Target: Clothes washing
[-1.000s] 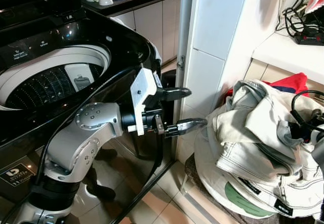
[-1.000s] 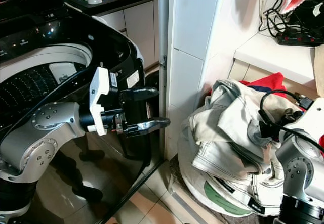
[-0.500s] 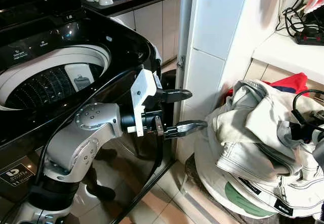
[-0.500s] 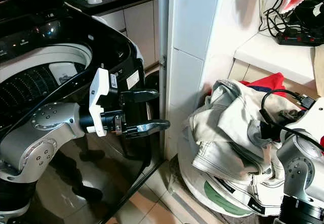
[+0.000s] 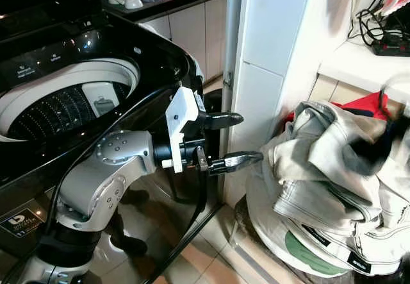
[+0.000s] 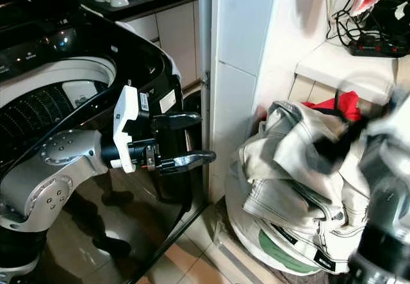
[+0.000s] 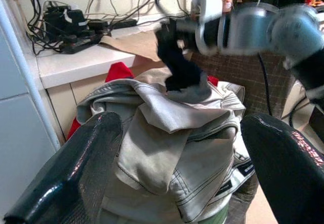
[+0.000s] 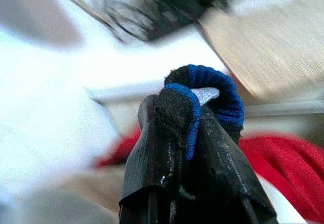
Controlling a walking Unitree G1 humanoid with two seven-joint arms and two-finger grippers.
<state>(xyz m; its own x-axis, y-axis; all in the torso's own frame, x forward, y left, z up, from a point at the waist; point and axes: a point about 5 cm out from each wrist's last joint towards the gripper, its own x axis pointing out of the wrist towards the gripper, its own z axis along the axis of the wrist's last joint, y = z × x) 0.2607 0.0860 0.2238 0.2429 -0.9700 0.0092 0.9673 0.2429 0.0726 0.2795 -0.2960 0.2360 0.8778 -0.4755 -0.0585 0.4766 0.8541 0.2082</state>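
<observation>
Pinched between the shut fingers of the right gripper (image 8: 187, 148), a small dark knit sock with blue cuff (image 8: 202, 95) is held above the heaped beige laundry pile (image 5: 327, 188); it could be dropped short of the open black top-loading washing machine (image 5: 70, 91). The left gripper (image 5: 234, 140) is held open, empty.

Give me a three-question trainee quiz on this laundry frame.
1. True or false: the left end effector is shut on the beige jacket.
2. What does the right end effector hold? A) a red towel B) a dark sock with a blue cuff C) a power strip
3. Fill in: the washing machine stands with its lid ____.

Key:
1. False: its fingers are spread apart and hold nothing, short of the pile.
2. B: the sock is pinched above the jacket.
3. Open: the drum is visible.
</observation>
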